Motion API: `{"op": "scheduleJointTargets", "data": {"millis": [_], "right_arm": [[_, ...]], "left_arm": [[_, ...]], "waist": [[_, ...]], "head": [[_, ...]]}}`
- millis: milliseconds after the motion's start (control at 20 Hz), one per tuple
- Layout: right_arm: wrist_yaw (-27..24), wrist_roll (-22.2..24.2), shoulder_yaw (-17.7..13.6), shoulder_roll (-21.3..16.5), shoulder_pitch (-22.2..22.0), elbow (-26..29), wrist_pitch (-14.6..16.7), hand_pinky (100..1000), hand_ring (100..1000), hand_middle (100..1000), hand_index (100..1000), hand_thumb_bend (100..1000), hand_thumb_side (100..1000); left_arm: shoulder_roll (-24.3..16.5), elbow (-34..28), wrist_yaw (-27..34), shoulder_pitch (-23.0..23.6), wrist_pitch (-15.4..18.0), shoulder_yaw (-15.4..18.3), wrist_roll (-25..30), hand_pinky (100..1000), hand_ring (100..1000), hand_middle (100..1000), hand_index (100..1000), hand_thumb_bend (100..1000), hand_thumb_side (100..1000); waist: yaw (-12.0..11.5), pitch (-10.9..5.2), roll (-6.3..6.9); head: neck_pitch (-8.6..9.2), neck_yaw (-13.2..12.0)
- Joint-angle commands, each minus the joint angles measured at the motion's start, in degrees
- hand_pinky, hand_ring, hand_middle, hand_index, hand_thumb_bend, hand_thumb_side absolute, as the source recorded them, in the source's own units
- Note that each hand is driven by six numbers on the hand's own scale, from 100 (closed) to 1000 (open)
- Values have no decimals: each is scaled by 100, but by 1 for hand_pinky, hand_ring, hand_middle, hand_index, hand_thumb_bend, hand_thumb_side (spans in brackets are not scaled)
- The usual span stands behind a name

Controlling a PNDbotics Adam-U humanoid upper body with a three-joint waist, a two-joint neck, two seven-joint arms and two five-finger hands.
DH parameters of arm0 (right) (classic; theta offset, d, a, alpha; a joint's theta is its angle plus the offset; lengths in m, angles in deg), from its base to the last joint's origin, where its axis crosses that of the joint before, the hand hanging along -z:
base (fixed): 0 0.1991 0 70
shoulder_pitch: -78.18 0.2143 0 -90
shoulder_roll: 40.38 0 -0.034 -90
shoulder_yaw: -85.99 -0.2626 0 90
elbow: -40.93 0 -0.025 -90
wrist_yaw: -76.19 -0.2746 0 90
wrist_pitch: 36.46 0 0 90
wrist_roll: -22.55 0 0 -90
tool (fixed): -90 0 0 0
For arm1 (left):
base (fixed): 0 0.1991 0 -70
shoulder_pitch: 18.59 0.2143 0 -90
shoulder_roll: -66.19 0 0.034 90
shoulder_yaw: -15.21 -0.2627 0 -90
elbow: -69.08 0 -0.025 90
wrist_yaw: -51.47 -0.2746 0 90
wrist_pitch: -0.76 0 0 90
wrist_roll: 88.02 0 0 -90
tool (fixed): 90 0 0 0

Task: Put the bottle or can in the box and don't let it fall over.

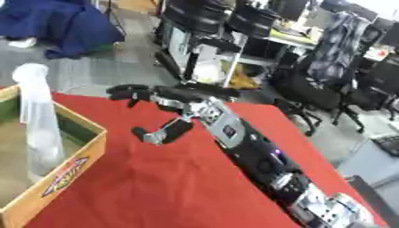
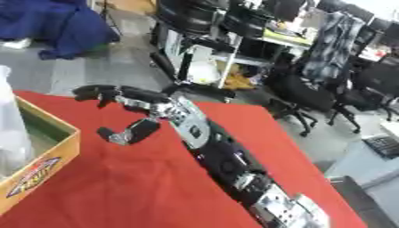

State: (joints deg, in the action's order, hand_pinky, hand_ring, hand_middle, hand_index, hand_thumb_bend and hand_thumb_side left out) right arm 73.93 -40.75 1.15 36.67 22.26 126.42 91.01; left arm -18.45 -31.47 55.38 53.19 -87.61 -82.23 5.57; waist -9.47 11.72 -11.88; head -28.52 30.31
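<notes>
My clear plastic bottle (image 1: pixel 37 120) stands upright inside the wooden box (image 1: pixel 74 171) at the left edge of the red-covered table (image 1: pixel 171 187), its pale cap above the box's rim and its base hidden behind the near wall. By the look of it, the main job is done: the bottle is in the box and has not tipped. I judge that all that remains is to draw my arm clear without knocking the box or the bottle.

My right hand (image 1: pixel 168 111) hangs over the red cloth to the right of the box, well apart from the bottle and holding nothing. Its fingers (image 1: pixel 128 92) reach out towards the box in a loose, open spread, while the thumb (image 1: pixel 160 132) drops below them, leaving a wide gap between. Nothing lies between hand and box but bare cloth. My left hand shows in neither view. Office chairs and clutter fill the floor beyond the table.
</notes>
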Motion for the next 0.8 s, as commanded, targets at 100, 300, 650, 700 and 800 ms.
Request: {"op": "scheduleJointTargets", "data": {"millis": [100,300,650,700,800], "right_arm": [[-1304,-111,-346,-105,-493,1171,-422,740,993,1000,924,100,470],[-1847,-287,-673,182,-1111,1961,-998,726,983,1000,899,100,470],[-2122,-539,-932,535,-1603,2491,-1608,707,969,1000,866,100,470],[-2180,-601,-962,641,-1711,2412,-1684,706,969,1000,865,100,470],[-2199,-647,-974,924,-1995,2393,-1863,704,966,1000,860,100,412]], "left_arm": [[-105,-81,-50,94,47,198,-196,747,852,624,718,100,873],[-127,-95,-96,258,46,374,-388,747,852,623,717,100,872],[-167,-102,-176,447,36,515,-545,747,853,624,716,100,875],[-156,-111,-194,525,42,578,-596,747,853,624,716,100,875],[-130,-124,-220,666,42,664,-688,747,853,624,716,166,891]], "waist": [[391,-137,153],[767,-209,301],[959,-282,456],[1019,-312,540],[1116,-400,651]], "head": [[-115,-755],[-267,-1519],[-499,-2178],[-574,-2340],[-726,-2582]]}}
